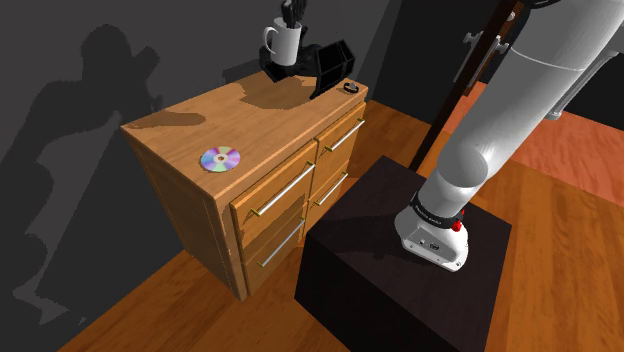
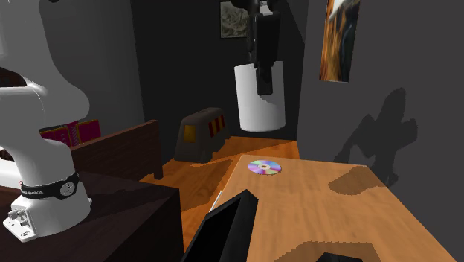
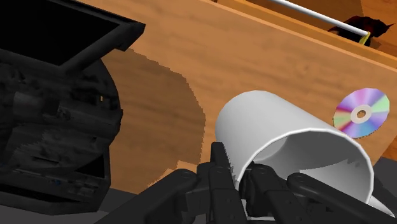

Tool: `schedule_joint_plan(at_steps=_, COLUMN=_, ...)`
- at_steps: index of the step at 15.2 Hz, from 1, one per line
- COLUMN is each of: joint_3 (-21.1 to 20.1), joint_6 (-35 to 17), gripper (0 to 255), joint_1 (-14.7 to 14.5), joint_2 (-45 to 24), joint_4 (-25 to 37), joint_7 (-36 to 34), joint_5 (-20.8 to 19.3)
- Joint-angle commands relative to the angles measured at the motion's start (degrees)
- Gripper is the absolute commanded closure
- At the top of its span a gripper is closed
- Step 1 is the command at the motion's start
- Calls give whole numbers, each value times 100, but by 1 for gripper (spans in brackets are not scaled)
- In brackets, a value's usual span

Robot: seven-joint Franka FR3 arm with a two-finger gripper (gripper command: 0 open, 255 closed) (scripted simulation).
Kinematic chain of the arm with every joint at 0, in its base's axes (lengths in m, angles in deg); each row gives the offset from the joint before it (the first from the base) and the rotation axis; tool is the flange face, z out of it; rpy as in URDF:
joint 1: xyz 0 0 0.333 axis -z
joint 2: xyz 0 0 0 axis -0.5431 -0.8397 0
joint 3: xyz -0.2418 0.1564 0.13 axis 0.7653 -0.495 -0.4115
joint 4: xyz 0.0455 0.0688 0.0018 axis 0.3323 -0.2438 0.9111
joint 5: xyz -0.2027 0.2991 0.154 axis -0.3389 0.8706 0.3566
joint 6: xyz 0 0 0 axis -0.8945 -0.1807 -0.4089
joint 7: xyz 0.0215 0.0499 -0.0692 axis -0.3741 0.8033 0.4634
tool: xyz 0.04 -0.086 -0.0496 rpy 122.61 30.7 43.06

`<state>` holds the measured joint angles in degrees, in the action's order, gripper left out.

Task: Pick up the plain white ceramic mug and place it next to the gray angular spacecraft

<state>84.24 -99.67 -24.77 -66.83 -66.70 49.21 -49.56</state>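
Step in hand: the carry. By my reading the pick is done, since the mug is off the surface; the placing is not yet done.
Next move: likely a lowering onto bare wood just beside the spacecraft, keeping the mug upright and clear of the model's edges, then letting go.
Arm (image 1: 510,130): white, reaching from the dark stand (image 1: 400,270) over the cabinet's far end.
Cabinet (image 1: 190,135): wooden, with drawers and a flat top.
Spacecraft (image 1: 325,62): dark and angular, at the far end of the cabinet top.
Mug (image 1: 283,45): plain white, roughly upright, held in the air above the top, between the spacecraft and the disc.
Gripper (image 3: 238,167): black, nearly closed, clamped on the mug's rim; one finger appears to sit inside the wall, the other outside.
Mug and jaws: the mug hangs below the fingers, its wall pinched between them.
Disc (image 1: 221,159): shiny, lying flat on the top, well apart from the spacecraft.
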Motion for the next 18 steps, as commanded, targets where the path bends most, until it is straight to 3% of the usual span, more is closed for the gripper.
schedule_joint_plan(at_steps=1, joint_3=-1, joint_6=-171, gripper=255, joint_1=-1, joint_2=8, joint_4=-176, joint_7=3, joint_5=2)
schedule_joint_plan(at_steps=18, joint_3=-6, joint_6=-1446, gripper=255, joint_1=-7, joint_2=-185, joint_4=-1258, joint_7=29, joint_5=3)
